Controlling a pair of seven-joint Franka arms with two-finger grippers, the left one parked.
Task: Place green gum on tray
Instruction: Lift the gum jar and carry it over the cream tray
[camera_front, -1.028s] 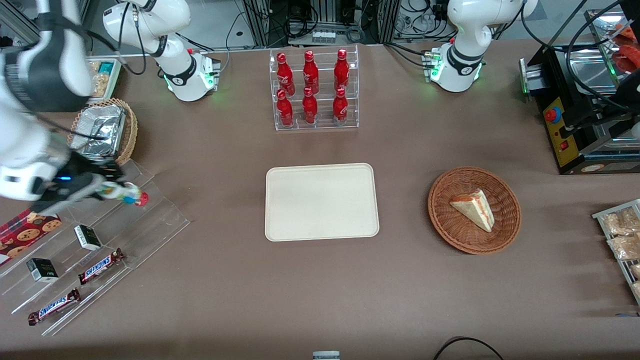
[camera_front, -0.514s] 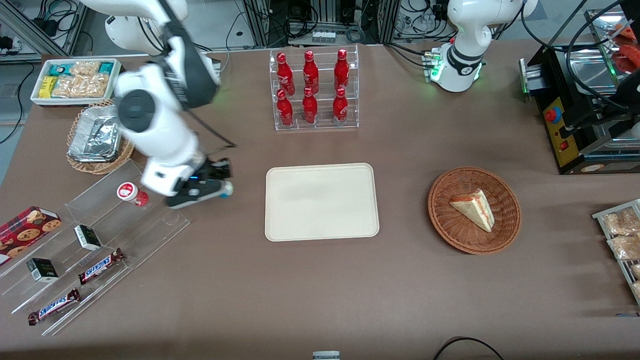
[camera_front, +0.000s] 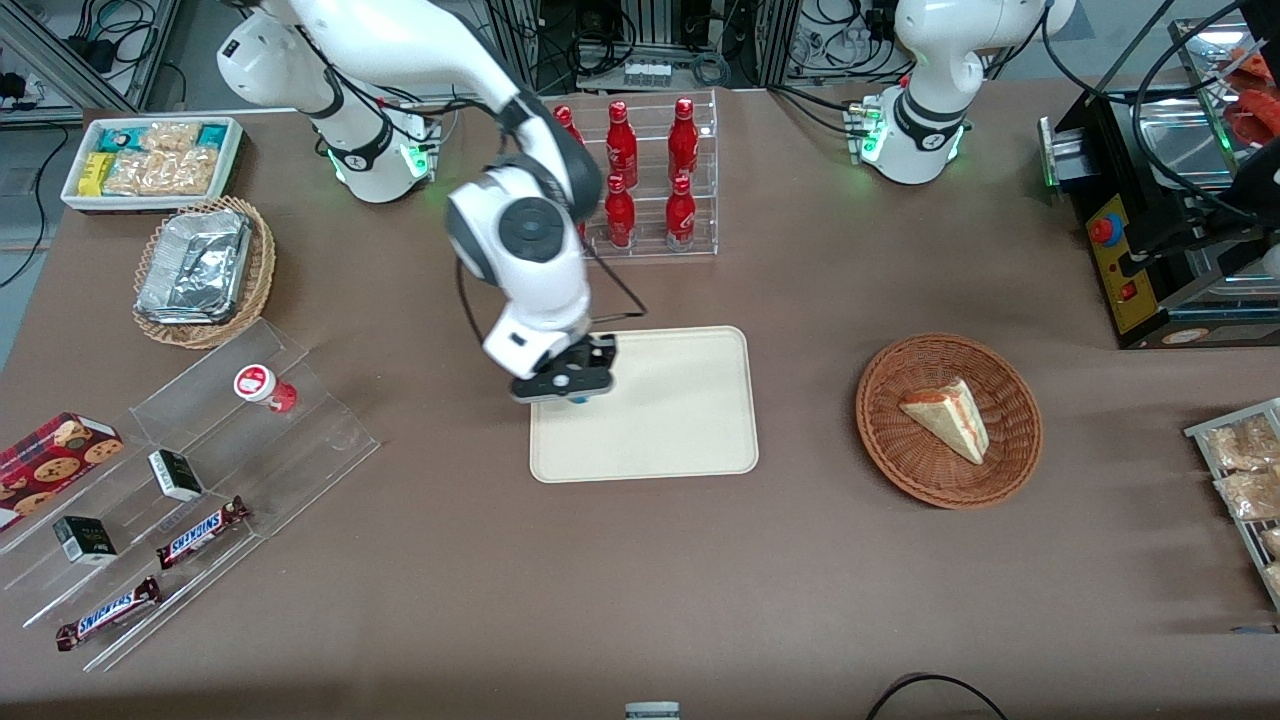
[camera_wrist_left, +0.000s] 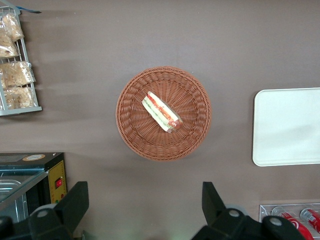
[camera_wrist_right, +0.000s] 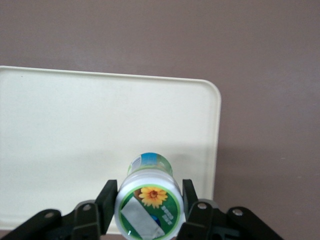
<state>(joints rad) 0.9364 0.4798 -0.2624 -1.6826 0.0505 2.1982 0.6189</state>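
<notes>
I've got the pincer over the tray, at the tray's edge toward the working arm's end of the tabletop. Its fingers are clamped on the green gum, one on each side of the little bottle just under its lid. From my wrist camera I'm looking straight down on that lid: white rim, green label with an orange flower, and the blue-green body showing below it against the cream tray. In the front view only a sliver of blue peeks out beneath the pincer. I can't tell whether the bottle touches the tray surface or hangs above it.

Toward the working arm's end, the red-lidded bottle stands on the clear stepped display. The wicker basket with the sandwich wedge sits well apart from the tray, toward the parked arm's end. The rack of red bottles stands farther from the front camera than the tray.
</notes>
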